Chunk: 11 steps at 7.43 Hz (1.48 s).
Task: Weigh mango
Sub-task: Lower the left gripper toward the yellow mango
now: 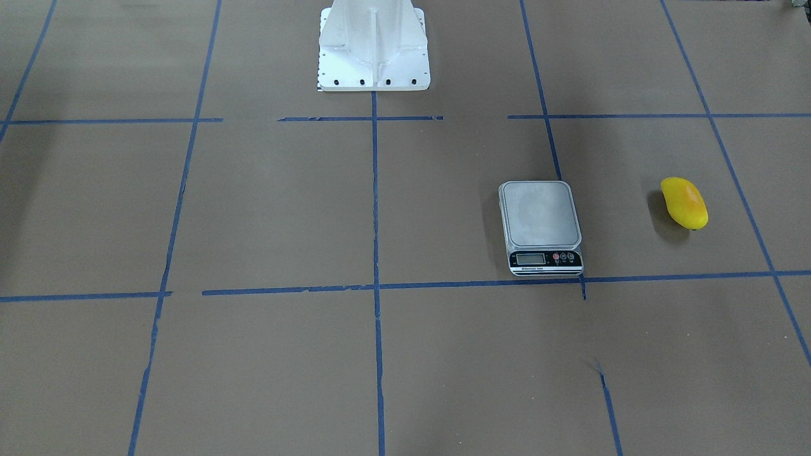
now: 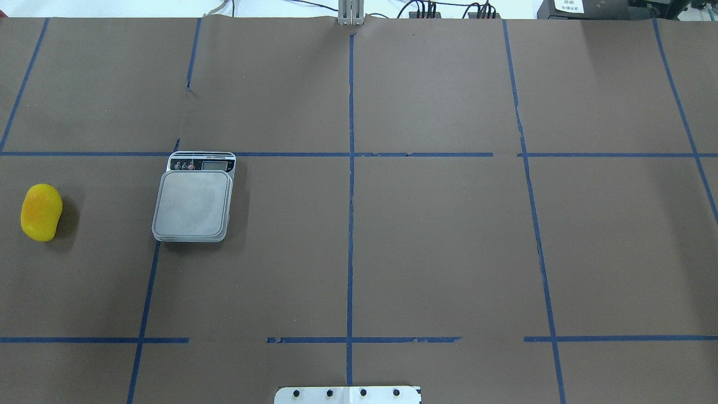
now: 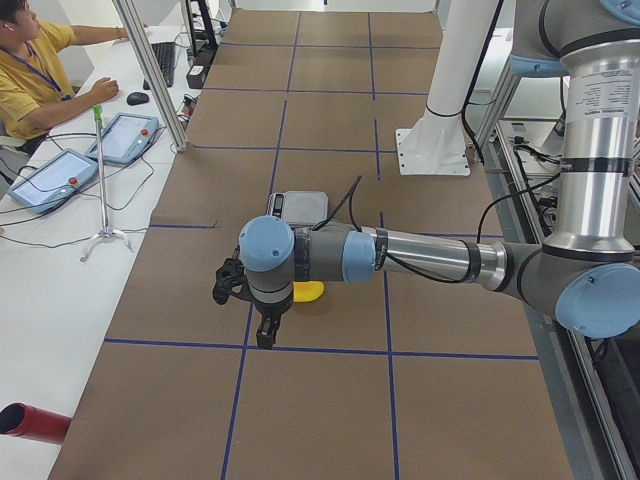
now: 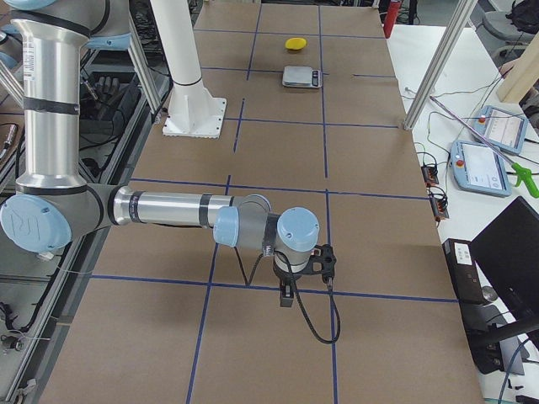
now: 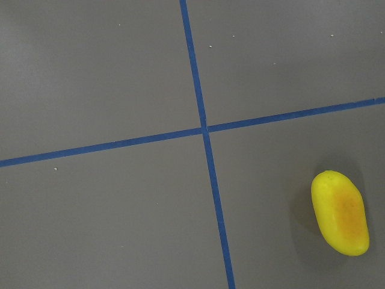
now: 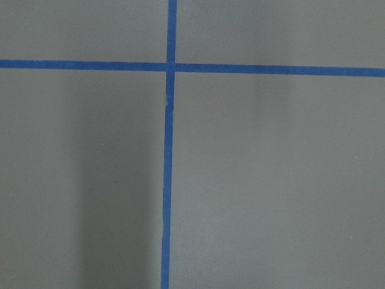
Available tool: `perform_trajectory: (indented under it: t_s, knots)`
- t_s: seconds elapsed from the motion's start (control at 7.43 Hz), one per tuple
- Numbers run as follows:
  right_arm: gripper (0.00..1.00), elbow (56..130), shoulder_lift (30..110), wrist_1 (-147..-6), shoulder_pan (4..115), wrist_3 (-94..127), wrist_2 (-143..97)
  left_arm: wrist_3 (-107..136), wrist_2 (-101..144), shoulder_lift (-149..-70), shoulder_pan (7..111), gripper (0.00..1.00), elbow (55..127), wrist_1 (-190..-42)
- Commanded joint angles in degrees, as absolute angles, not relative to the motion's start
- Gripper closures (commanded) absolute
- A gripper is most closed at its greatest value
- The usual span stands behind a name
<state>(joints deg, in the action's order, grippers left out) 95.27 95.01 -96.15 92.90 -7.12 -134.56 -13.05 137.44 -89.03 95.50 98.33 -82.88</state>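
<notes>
The mango (image 1: 684,202) is bright yellow with an orange blush and lies on the brown table, apart from the silver scale (image 1: 540,225). In the overhead view the mango (image 2: 41,212) is at the far left and the scale (image 2: 193,203) is to its right, platform bare. The left wrist view shows the mango (image 5: 340,212) at lower right. My left gripper (image 3: 268,332) hangs above the table near the mango (image 3: 310,291), which the arm partly hides; I cannot tell if it is open or shut. My right gripper (image 4: 286,296) is far from the scale (image 4: 301,77); I cannot tell its state either.
Blue tape lines (image 2: 350,185) grid the brown table. The white robot base (image 1: 374,47) stands at the table's middle edge. An operator (image 3: 30,70) sits at a side desk with tablets. A red cylinder (image 3: 30,423) lies by the table's left end.
</notes>
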Motion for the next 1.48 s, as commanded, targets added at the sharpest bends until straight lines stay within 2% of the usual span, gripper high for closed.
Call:
perform_trajectory:
  t_s: [0.0,0.4,0.67,0.81,1.08,1.35]
  knots:
    - [0.00,95.27,95.01,-96.15,92.90,-7.12,-134.56,-12.83,137.11,-89.29,95.19,0.00,98.70,-83.84]
    - [0.00,95.27,95.01,-96.15,92.90,-7.12,-134.56,-13.01,136.85,-89.38,94.31,0.00,98.00,-84.46]
    - [0.00,95.27,95.01,-96.15,92.90,-7.12,-134.56,-11.79,134.73,-85.54,93.96,0.00,95.73,-97.14]
    - [0.00,95.27,95.01,-96.15,92.90,-7.12,-134.56,-3.42,137.78,-85.52,92.13,0.00,95.97,-99.29]
    - [0.00,95.27,95.01,-96.15,92.90,-7.12,-134.56,16.75,137.82,-85.69,77.50,0.00,98.34,-109.71]
    - [0.00,95.27,95.01,-96.15,92.90,-7.12,-134.56,23.90,135.89,-85.34,71.57,0.00,97.74,-114.17]
